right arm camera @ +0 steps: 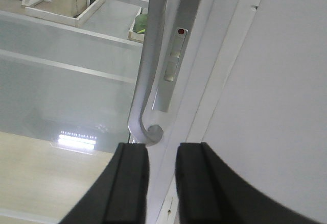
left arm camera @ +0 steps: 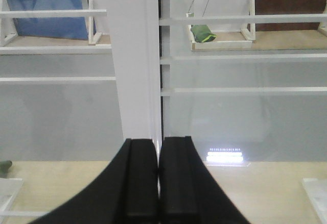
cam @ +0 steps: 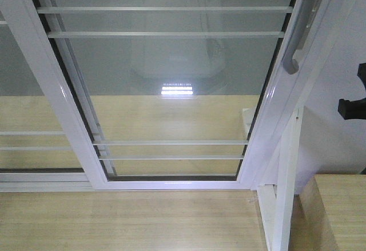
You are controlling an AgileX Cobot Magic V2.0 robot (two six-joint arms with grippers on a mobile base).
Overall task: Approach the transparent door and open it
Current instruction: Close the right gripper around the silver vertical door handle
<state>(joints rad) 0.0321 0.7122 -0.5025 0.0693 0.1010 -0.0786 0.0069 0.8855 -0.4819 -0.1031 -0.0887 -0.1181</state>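
The transparent door (cam: 171,79) fills the front view: clear glass in a white frame with thin white bars. Its curved pale grey handle (cam: 298,31) sits on the right stile. In the right wrist view the handle (right arm camera: 145,76) runs down to a hooked end just beyond my left fingertip. My right gripper (right arm camera: 162,150) is open by a narrow gap, with only the white stile (right arm camera: 204,81) showing behind the gap. My left gripper (left arm camera: 158,147) is shut and empty, facing a white upright stile (left arm camera: 134,66) between two glass panes.
A second white-framed glass panel (cam: 23,108) overlaps at the left. A white wall (cam: 337,62) stands right of the door, with a black piece of my right arm (cam: 353,107) in front of it. A wooden box (cam: 337,211) sits low right, on the wooden floor (cam: 126,222).
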